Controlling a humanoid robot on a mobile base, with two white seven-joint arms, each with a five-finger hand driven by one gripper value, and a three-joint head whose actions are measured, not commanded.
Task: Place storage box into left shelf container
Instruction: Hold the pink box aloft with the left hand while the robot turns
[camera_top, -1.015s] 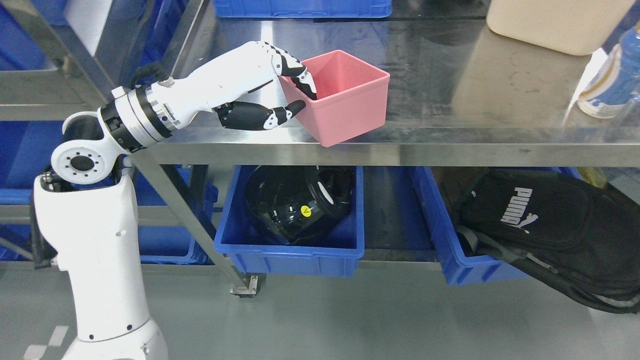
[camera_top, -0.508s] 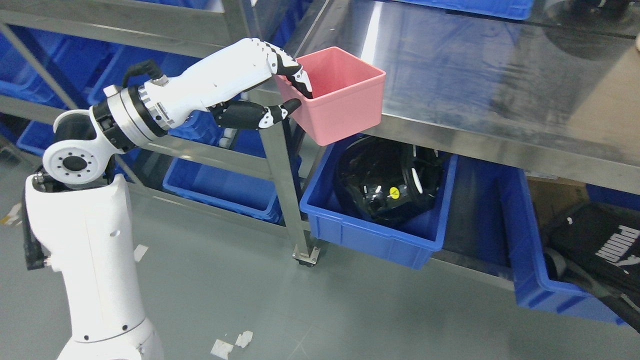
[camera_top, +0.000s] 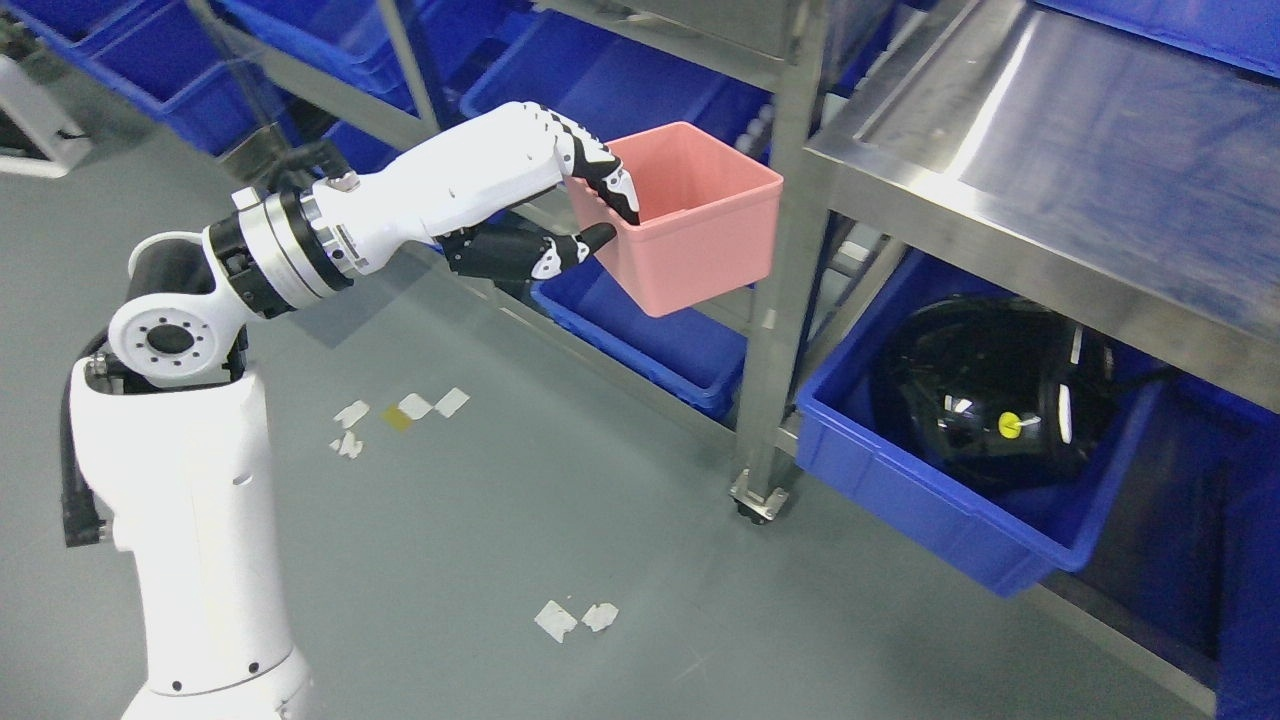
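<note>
The left hand (camera_top: 585, 215) held the pink storage box (camera_top: 690, 215) in mid-air, fingers (camera_top: 605, 170) clamped over its nine-o'clock wall. Transport step in hand. Next judged: lowering it into the blue shelf container (camera_top: 650, 340) at six o'clock.

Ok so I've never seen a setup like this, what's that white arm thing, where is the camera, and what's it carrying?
That is a humanoid robot seen from a camera on its own head, looking down. The white arm entering from the lower left is its left arm, ending in a white and black fingered left hand. The hand grips the near wall of an empty pink square plastic storage box, fingers over the rim and thumb outside, holding it in the air above the grey floor. Behind it stand metal shelves with blue plastic bins. To the right is a shiny steel table, and beneath it a blue bin holding a black helmet. The right arm is out of view.
</note>
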